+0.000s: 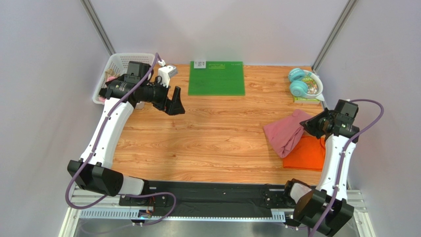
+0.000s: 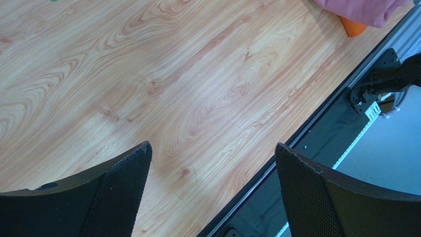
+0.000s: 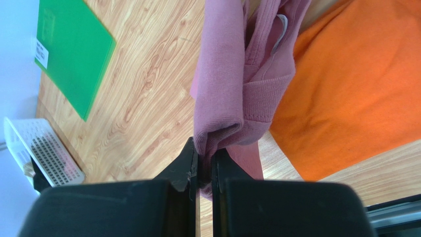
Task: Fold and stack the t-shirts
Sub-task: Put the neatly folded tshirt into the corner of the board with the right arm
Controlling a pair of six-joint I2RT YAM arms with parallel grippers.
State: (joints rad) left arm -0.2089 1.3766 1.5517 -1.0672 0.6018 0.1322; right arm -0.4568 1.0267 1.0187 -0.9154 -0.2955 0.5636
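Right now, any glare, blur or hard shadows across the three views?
Top external: even light, sharp, no hard shadows on the wooden table. Left wrist: pale sheen mid-table, grain readable; open left claw dark in the foreground. Right wrist: flat green rectangular mat slightly soft; dusty rose-pink cloth t-shirt pinched in the right claw is sharp; bright orange cloth t-shirt vivid, little texture.

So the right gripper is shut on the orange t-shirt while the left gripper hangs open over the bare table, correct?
Not quite. The right gripper is shut on the pink t-shirt, not the orange t-shirt, which lies flat and ungripped; the right wrist view shows this. The left gripper does hang open over the bare table.
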